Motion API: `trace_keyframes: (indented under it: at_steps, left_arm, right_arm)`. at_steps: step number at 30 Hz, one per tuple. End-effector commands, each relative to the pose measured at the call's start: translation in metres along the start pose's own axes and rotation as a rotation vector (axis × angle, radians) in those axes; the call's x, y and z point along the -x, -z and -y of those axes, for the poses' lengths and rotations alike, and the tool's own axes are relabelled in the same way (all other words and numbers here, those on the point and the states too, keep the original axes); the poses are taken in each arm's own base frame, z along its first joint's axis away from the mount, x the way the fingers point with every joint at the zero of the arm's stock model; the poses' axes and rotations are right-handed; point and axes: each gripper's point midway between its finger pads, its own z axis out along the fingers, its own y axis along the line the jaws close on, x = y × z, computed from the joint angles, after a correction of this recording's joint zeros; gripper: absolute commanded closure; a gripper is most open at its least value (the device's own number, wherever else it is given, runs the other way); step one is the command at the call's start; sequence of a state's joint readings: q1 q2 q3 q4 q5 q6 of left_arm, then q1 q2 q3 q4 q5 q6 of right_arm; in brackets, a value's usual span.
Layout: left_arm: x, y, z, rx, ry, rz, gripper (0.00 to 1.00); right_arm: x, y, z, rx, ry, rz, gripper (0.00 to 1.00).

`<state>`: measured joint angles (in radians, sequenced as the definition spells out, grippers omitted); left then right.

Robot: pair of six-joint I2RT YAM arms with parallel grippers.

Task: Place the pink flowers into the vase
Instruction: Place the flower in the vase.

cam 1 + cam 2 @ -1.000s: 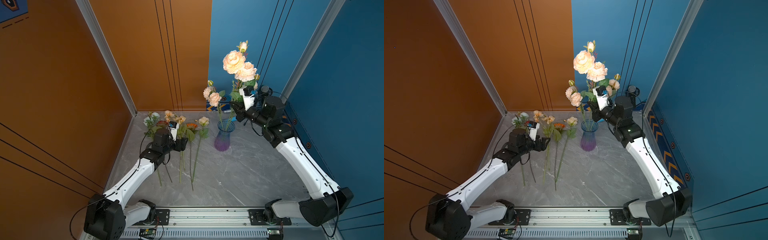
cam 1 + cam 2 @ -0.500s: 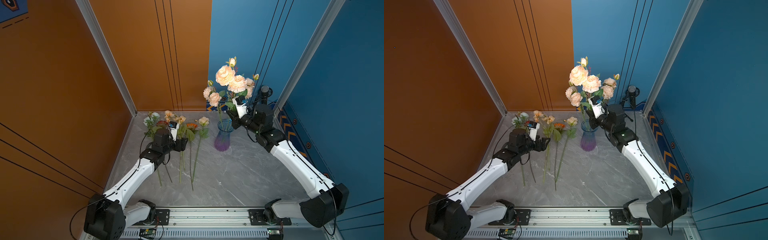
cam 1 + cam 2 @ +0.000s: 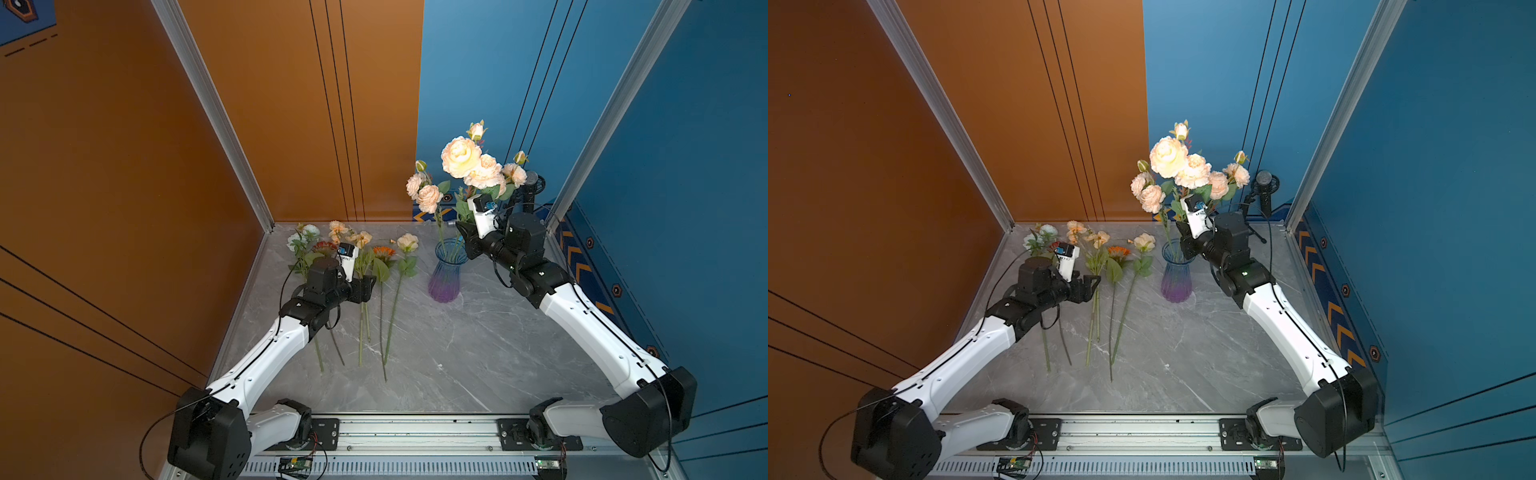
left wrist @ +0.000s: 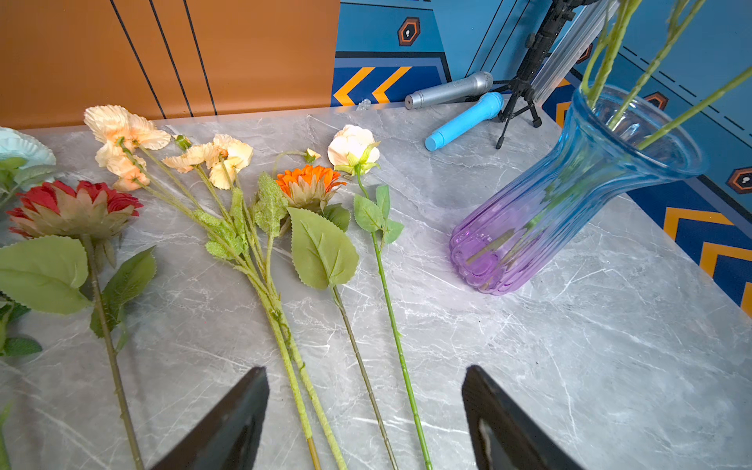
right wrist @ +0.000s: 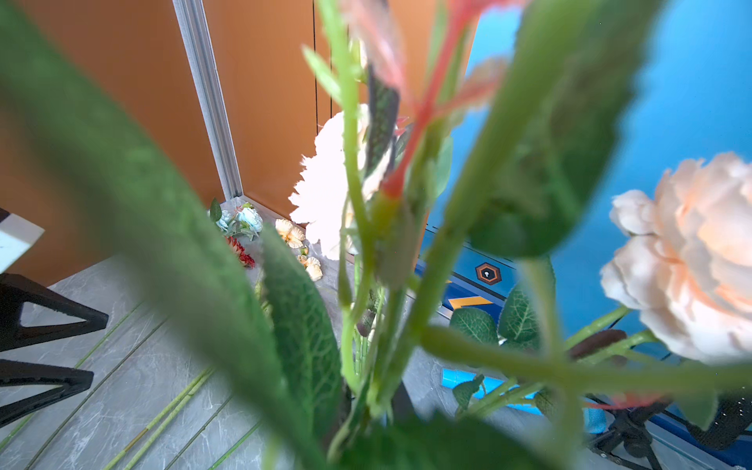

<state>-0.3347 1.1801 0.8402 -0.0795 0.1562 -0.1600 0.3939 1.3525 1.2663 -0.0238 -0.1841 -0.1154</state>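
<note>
Apparently all three pink flowers [image 3: 459,156] stand in the vase [image 3: 445,270]; right gripper [image 3: 463,239] at their stems, grip unclear; left gripper [image 4: 365,372] agape, empty.

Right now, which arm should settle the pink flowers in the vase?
Right. The right end effector is among the pink flowers just above the vase; the left end effector hovers open over the loose flowers.

arms [image 3: 266,357]: white shells — black joints | cables [image 3: 141,446]: thin, black
</note>
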Motion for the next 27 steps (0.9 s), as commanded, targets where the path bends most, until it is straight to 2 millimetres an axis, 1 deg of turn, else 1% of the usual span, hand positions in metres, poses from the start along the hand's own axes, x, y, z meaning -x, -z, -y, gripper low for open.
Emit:
trace_keyframes:
  at_steps: [1,3,7,15,18,23,27]
  left_arm:
    - [0.002,0.001,-0.001,0.019,-0.025,-0.005,0.22]
    - [0.003,0.002,-0.001,0.020,-0.028,-0.003,0.22]
    - [0.004,0.002,-0.001,0.020,-0.027,-0.001,0.22]
    - [0.002,0.002,-0.002,0.027,-0.028,-0.004,0.22]
    - [0.002,0.002,-0.002,0.026,-0.028,-0.007,0.22]
    - [-0.001,0.001,-0.003,0.029,-0.029,-0.010,0.22]
    - [-0.002,0.002,-0.003,0.029,-0.029,-0.012,0.22]
  right_arm:
    - [0.006,-0.007,0.007,-0.033,-0.013,0.017,0.81]
    - [0.005,-0.011,0.008,-0.037,-0.014,0.008,0.80]
    - [0.007,-0.015,0.011,-0.048,-0.012,-0.005,0.74]
    - [0.013,-0.013,0.009,-0.040,-0.002,-0.005,0.53]
    - [0.017,-0.013,0.005,-0.024,0.005,-0.003,0.48]
    - [0.024,-0.016,-0.003,0.003,0.026,0.000,0.43]
    - [0.030,-0.024,-0.005,0.009,0.044,-0.008,0.42]
